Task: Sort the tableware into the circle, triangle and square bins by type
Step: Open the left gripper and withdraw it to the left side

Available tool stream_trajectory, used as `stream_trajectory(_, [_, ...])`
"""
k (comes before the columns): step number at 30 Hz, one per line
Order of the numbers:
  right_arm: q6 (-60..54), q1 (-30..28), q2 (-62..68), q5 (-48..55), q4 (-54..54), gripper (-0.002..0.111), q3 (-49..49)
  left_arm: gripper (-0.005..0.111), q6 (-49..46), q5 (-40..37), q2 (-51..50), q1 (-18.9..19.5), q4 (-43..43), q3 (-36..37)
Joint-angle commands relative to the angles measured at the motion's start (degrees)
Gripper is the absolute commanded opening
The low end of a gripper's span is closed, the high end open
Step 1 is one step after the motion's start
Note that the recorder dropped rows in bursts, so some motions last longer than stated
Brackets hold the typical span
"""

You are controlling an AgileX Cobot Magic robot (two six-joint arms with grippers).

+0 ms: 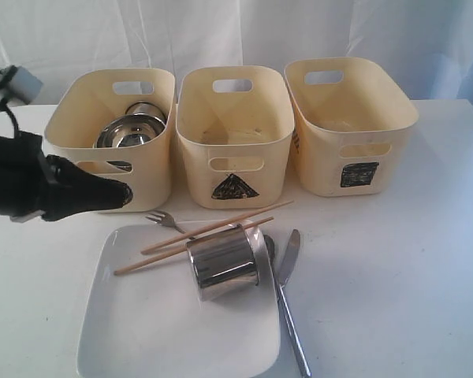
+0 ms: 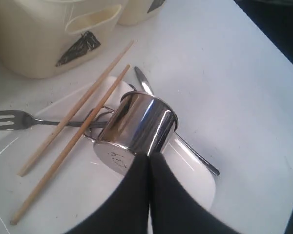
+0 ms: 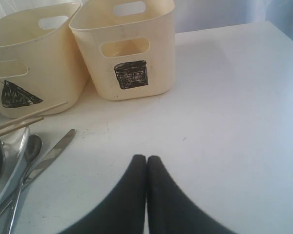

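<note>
Left end effector (image 2: 149, 157) pressed together, tips well to the left of the mug (image 2: 136, 129) lying on its side on the plate (image 1: 142, 331), circle bin (image 1: 71, 126) beyond it holding a bowl (image 1: 130, 132), right end effector (image 3: 146, 158) pressed together over the tabletop (image 3: 224, 122), square bin (image 3: 136, 48) ahead of it.

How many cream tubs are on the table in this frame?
3, in a row at the back: the left tub holds a steel bowl, the middle tub bears a triangle, the right tub a square. None seems hidden.
</note>
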State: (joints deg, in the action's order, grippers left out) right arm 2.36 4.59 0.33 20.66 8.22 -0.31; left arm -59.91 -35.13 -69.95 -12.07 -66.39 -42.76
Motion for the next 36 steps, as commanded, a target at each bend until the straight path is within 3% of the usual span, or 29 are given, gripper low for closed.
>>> stream_trajectory(1, [-0.16,0.00,-0.33,-0.82,-0.31,0.000,0.31,0.000,-4.36,4.15,9.48,0.02,-6.27,7.04])
stream_trajectory(7, [-0.36,-0.02,-0.33,-4.60,-0.03,0.000,0.31,0.000,-4.36,4.96,21.14,0.02,-6.32,14.82])
stream_trajectory(13, [14.97,-0.02,-0.33,-18.94,16.91,0.000,0.31,0.000,-4.36,6.02,25.93,0.02,-6.32,21.20])
stream_trajectory(16, [16.17,-0.02,-0.33,-26.16,17.34,0.000,0.31,0.000,-4.36,8.56,25.93,0.02,-6.32,25.29])
stream_trajectory(19, [18.69,-0.02,-0.33,-25.24,17.45,0.000,0.31,0.000,-4.36,8.65,25.93,0.02,-6.03,26.90])
stream_trajectory(23, [22.50,0.02,-0.33,-12.04,18.21,0.000,0.31,0.000,-4.58,8.90,25.93,0.02,-5.96,27.03])
stream_trajectory(27, [16.49,0.02,-0.33,-10.63,17.18,0.000,0.31,0.000,-4.99,10.40,25.93,0.02,-5.96,27.03])
stream_trajectory(32, [17.92,0.12,-0.33,-11.18,23.09,0.000,0.19,0.000,-4.99,11.98,25.93,0.02,-5.96,27.03])
stream_trajectory(36, [9.29,1.66,0.28,-6.02,24.96,0.000,-5.61,0.000,-4.99,13.03,25.93,0.02,-5.96,27.03])
